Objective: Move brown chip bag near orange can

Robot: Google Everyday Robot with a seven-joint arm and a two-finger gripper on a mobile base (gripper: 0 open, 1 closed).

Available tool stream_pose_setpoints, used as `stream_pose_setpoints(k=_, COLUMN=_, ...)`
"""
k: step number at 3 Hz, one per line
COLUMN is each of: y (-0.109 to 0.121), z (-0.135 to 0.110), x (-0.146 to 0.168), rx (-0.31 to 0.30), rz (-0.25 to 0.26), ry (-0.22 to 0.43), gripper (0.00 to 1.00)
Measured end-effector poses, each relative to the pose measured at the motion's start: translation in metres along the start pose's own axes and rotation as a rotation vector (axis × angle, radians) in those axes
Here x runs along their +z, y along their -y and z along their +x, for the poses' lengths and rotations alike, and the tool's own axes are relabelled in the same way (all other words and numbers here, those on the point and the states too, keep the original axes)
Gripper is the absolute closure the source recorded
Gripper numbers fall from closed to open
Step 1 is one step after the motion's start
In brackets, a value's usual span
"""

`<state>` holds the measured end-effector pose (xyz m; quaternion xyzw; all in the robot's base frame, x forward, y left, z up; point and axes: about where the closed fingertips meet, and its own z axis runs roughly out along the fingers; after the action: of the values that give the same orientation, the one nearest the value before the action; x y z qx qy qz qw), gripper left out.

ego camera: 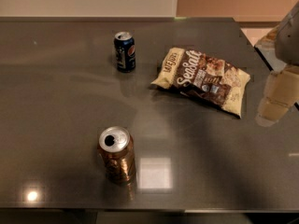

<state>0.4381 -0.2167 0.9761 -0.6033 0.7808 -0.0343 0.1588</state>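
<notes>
The brown chip bag (203, 79) lies flat on the grey table (56, 101), right of centre, with white "Sea Salt" script facing up. The orange can (117, 155) stands upright near the front of the table, left of centre, its silver top and dark opening showing. My gripper (276, 97) hangs at the right edge of the view, above the table and to the right of the bag, apart from it.
A dark blue Pepsi can (124, 51) stands upright at the back, left of the bag. The table's right edge (261, 55) runs diagonally near the gripper. The front edge lies just below the orange can.
</notes>
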Motion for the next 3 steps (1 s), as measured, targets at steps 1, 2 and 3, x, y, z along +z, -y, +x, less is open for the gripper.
stream_pose_setpoints(k=1, y=0.001, z=-0.001, x=0.000, rx=-0.002, rz=0.003, ry=0.000, gripper=0.00)
stream_pose_setpoints(k=2, y=0.014, z=-0.003, x=0.010, rx=0.010, rz=0.005, ry=0.007, gripper=0.00)
stream_pose_setpoints(k=3, y=0.054, z=-0.009, x=0.043, rx=0.048, rz=0.008, ry=0.029, gripper=0.00)
